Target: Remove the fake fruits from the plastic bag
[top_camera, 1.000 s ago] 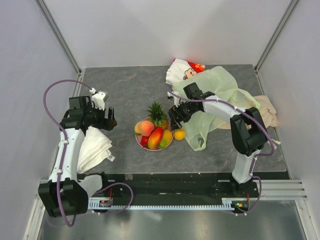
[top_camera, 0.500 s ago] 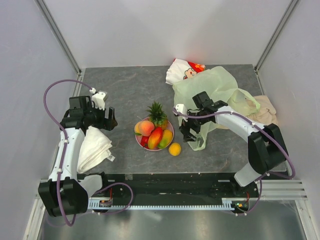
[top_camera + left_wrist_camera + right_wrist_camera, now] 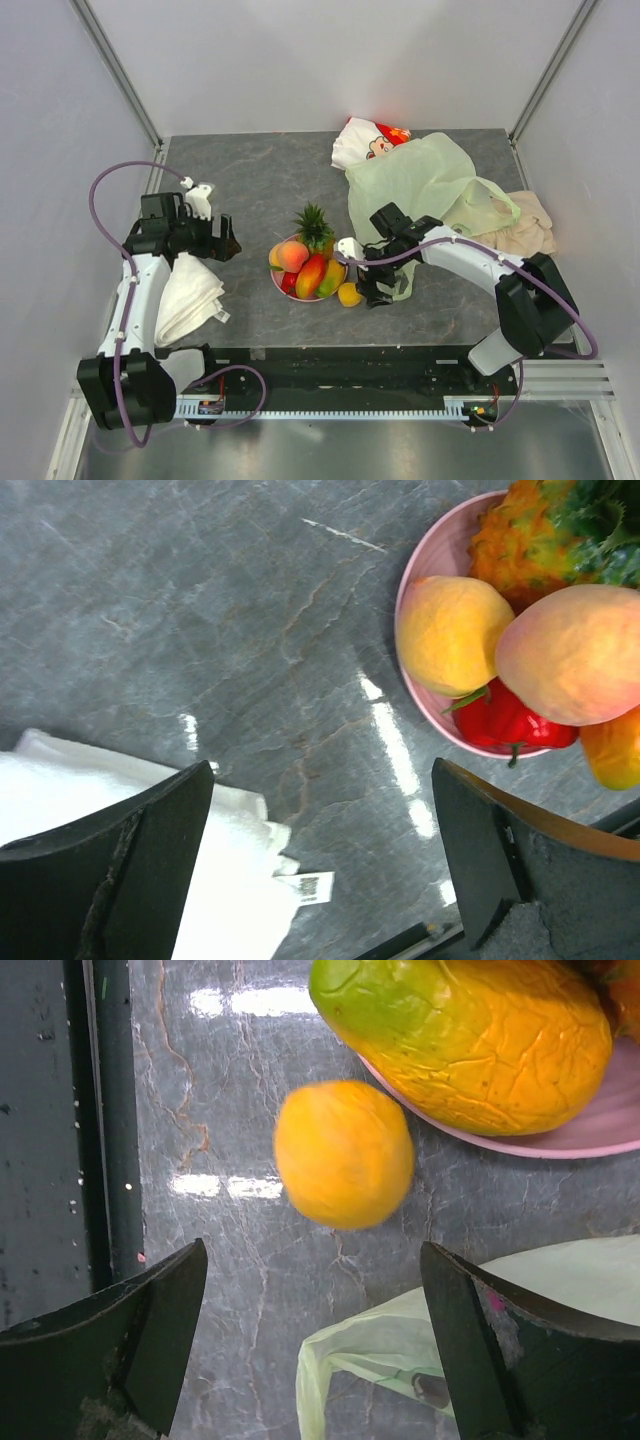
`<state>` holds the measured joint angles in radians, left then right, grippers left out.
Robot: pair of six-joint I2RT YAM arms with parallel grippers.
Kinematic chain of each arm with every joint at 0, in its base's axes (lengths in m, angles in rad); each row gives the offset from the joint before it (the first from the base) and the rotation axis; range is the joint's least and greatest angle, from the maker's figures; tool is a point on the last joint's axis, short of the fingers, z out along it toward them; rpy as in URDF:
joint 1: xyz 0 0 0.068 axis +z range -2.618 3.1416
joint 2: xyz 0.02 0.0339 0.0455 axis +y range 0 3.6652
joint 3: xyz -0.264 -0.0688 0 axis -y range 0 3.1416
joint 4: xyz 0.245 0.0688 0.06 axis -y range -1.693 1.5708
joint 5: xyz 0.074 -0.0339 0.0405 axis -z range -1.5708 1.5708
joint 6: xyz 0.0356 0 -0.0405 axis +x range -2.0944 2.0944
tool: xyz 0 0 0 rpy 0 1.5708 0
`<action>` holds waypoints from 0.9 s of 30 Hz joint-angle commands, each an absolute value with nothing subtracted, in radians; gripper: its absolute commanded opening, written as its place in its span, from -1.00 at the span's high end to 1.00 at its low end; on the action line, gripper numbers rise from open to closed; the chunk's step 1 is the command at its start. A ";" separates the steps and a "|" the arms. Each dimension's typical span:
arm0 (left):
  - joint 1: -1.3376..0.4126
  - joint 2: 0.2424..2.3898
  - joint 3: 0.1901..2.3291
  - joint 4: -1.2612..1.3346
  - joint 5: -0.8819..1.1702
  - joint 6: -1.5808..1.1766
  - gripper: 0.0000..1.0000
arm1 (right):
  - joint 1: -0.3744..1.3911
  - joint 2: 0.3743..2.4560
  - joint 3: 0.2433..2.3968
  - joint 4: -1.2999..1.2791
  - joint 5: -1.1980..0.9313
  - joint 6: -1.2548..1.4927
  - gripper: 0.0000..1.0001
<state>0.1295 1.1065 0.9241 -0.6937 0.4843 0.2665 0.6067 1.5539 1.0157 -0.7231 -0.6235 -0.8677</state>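
Your right claw [image 3: 312, 1260] is hovering wide open over the orange [image 3: 343, 1153], which is lying on the table [image 3: 250, 1040] just beside the plate [image 3: 620, 1130], outside the bag [image 3: 430, 1330]. I'd be centring first, then descending straight and closing gently. Your left claw [image 3: 322, 780] is gaping, empty.

A loose orange [image 3: 343, 1155] lies just ahead of the right gripper [image 3: 312, 1360]. The other fruits [image 3: 310, 265] sit heaped beyond it, the crumpled green bag [image 3: 430, 185] behind.
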 commanded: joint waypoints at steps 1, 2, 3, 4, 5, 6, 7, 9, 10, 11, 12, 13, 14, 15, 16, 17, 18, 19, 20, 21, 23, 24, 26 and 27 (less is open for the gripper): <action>0.132 1.138 0.890 -0.627 0.543 0.087 -0.86 | 0.609 1.516 1.037 -0.715 -0.615 -0.753 -0.89; 0.132 1.149 0.885 -0.618 0.557 0.059 -0.73 | 0.604 1.500 1.052 -0.706 -0.598 -0.732 -0.88; 0.127 1.170 0.888 -0.620 0.564 0.034 -0.68 | 0.597 1.491 1.061 -0.698 -0.585 -0.683 -0.88; 0.126 1.189 0.893 -0.623 0.580 -0.021 -0.66 | 0.578 1.479 1.072 -0.692 -0.575 -0.663 -0.89; 0.123 1.204 0.911 -0.640 0.595 -0.032 -0.55 | 0.572 1.454 1.089 -0.642 -0.552 -0.626 -0.90; 0.121 1.218 0.919 -0.646 0.607 -0.043 -0.47 | 0.569 1.451 1.097 -0.597 -0.513 -0.506 -0.90; 0.121 1.244 0.923 -0.649 0.626 -0.078 -0.41 | 0.543 1.456 1.110 -0.557 -0.471 -0.430 -0.90; 0.121 1.259 0.908 -0.638 0.646 -0.144 -0.23 | 0.503 1.540 1.187 -0.523 -0.501 -0.273 -0.74; 0.120 1.262 0.894 -0.626 0.676 -0.168 -0.15 | 0.483 1.581 1.218 -0.523 -0.517 -0.224 -0.65; 0.114 1.266 0.875 -0.603 0.680 -0.188 0.09 | 0.473 1.664 1.274 -0.526 -0.538 -0.186 -0.51; 0.115 1.266 0.864 -0.588 0.690 -0.224 0.24 | 0.465 1.702 1.299 -0.529 -0.558 -0.149 -0.41; 0.114 1.273 0.851 -0.578 0.707 -0.248 0.42 | 0.456 1.736 1.321 -0.528 -0.566 -0.100 -0.30; 0.112 1.276 0.830 -0.572 0.712 -0.273 0.72 | 0.454 1.797 1.357 -0.528 -0.587 -0.081 -0.07; 0.112 1.278 0.818 -0.566 0.719 -0.314 0.77 | 0.454 1.827 1.376 -0.529 -0.594 -0.069 0.01; 0.113 1.281 0.805 -0.561 0.729 -0.334 0.79 | 0.454 1.850 1.390 -0.529 -0.595 -0.051 0.08; 0.110 1.281 0.775 -0.555 0.730 -0.350 0.83 | 0.453 1.897 1.416 -0.535 -0.597 -0.038 0.15; 0.109 1.282 0.759 -0.543 0.732 -0.380 0.86 | 0.454 1.917 1.431 -0.546 -0.597 -0.028 0.17; 0.106 1.287 0.744 -0.535 0.732 -0.396 0.96 | 0.451 1.939 1.442 -0.555 -0.598 -0.014 0.19; 0.101 1.295 0.712 -0.528 0.733 -0.411 0.97 | 0.448 1.971 1.459 -0.572 -0.603 0.000 0.18; 0.101 1.298 0.698 -0.520 0.733 -0.431 0.96 | 0.448 1.983 1.465 -0.580 -0.624 0.026 0.19; 0.097 1.305 0.672 -0.512 0.712 -0.442 0.90 | 0.451 1.993 1.457 -0.581 -0.617 0.050 0.15; 0.098 1.308 0.664 -0.508 0.704 -0.449 0.85 | 0.451 1.994 1.454 -0.581 -0.615 0.052 0.13; 0.095 1.315 0.650 -0.491 0.698 -0.451 0.69 | 0.451 1.997 1.442 -0.578 -0.620 0.054 0.09; 0.095 1.322 0.646 -0.483 0.698 -0.454 0.66 | 0.451 2.000 1.439 -0.578 -0.627 0.054 0.08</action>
